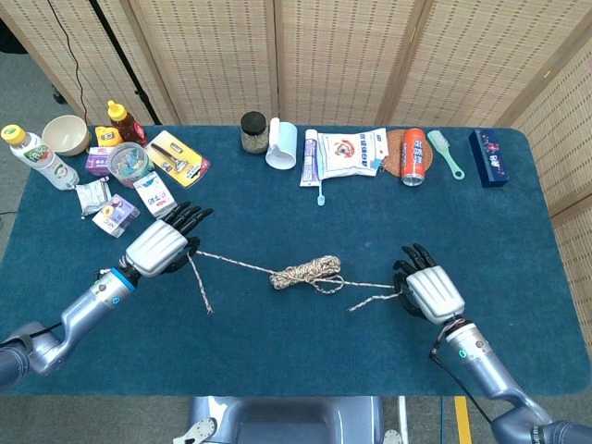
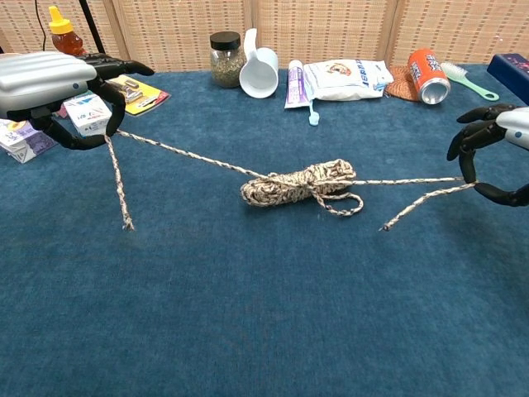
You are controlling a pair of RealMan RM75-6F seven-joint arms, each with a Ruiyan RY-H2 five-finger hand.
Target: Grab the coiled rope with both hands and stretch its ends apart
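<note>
The coiled rope (image 1: 306, 272) (image 2: 297, 183), a speckled beige bundle, lies mid-table on the blue cloth. One strand runs left to my left hand (image 1: 159, 246) (image 2: 51, 87), which pinches it, and the loose tail hangs down from the fingers onto the cloth. Another strand runs right to my right hand (image 1: 432, 291) (image 2: 498, 149), which also pinches it, with a short tail trailing back on the cloth. Both strands look nearly taut.
Small boxes and packets (image 1: 118, 213) lie just beyond my left hand, with a bowl (image 1: 66, 134) and bottles at the far left. Along the far edge stand a jar (image 1: 253, 131), a white cup (image 1: 283, 144), toothpaste, a pouch, an orange can (image 1: 413, 155) and a brush.
</note>
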